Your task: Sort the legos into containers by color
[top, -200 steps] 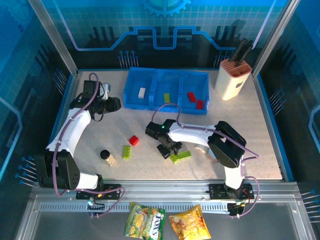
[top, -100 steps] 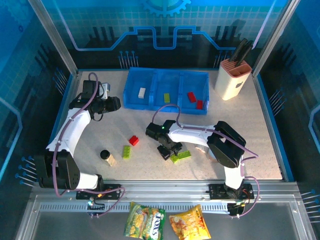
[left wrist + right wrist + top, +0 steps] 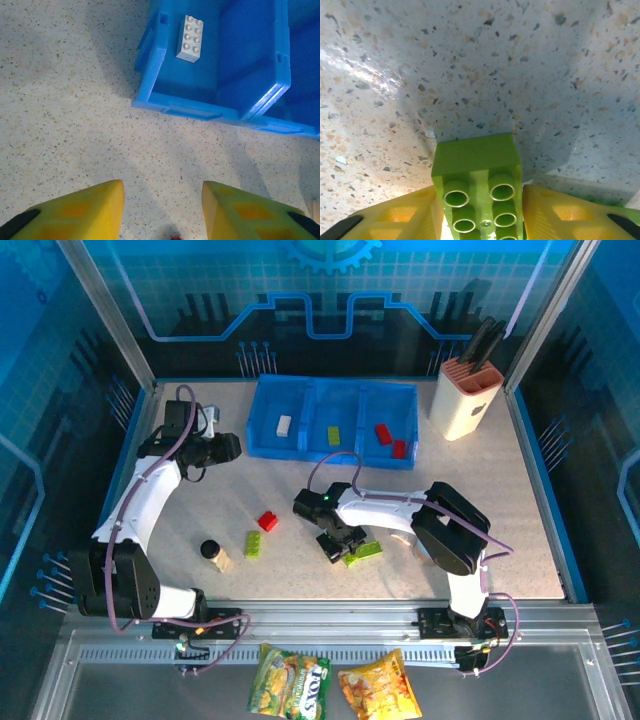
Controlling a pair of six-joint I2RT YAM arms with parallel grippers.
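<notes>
Right tool (image 3: pixel 480 216) closing around a lime green lego (image 3: pixel 475 165) down at the tabletop (image 3: pixel 470 60), 6 o'clock from the blue tray (image 3: pixel 300 453); left tool (image 3: pixel 162 210) spread apart and empty at the tray's 9 o'clock, with a white lego (image 3: pixel 190 37) in its left compartment.

Tabletop (image 3: pixel 520 500): beige with dark speckles. Tray (image 3: pixel 330 457): blue. In it: white brick (image 3: pixel 284 425), lime brick (image 3: pixel 334 435), two red bricks (image 3: pixel 383 433) (image 3: pixel 400 449). Loose red brick (image 3: pixel 267 521) and loose lime brick (image 3: pixel 254 543) on tabletop. Left pincer (image 3: pixel 162 200) and right pincer (image 3: pixel 480 192): yellow fingers (image 3: pixel 400 220). Brick between right one's fingers: lime. Knife block (image 3: pixel 465 400): beige.
</notes>
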